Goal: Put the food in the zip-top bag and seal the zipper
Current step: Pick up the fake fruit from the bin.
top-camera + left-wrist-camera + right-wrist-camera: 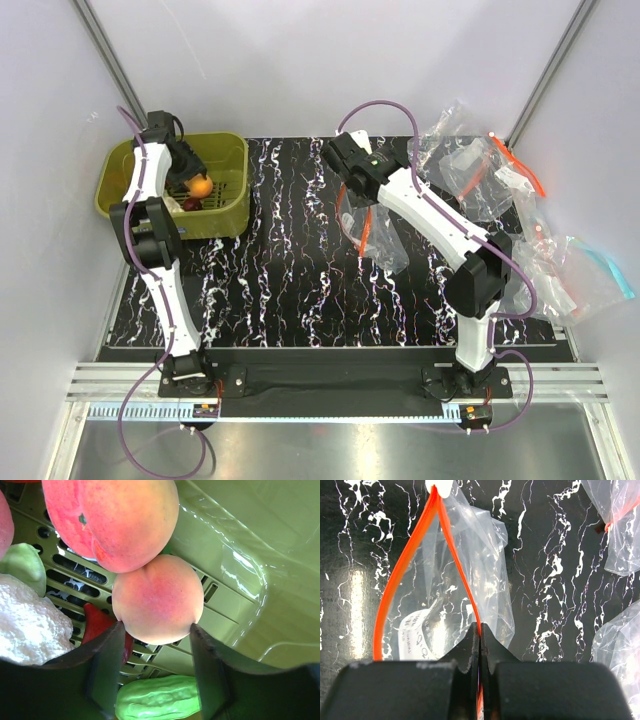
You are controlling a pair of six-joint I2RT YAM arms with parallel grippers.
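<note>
In the left wrist view my left gripper (156,630) has its two fingers touching either side of a small orange-pink peach (157,597) inside the olive basket (240,540). A bigger peach (115,515) rests right above it, and a third shows at the left edge (2,525). From above, the left gripper (190,170) is down in the basket (230,140). My right gripper (480,630) is shut on the red-orange zipper (405,565) of the zip-top bag (470,555), whose mouth gapes open towards the white slider (439,485). The bag (385,240) hangs mid-table.
A red pepper (97,625), white cauliflower (30,620) and a green gourd (155,697) crowd the basket beside the peaches. More clear bags (470,170) lie at the back right, and one with a light-blue strip (590,270) lies off the mat's right edge.
</note>
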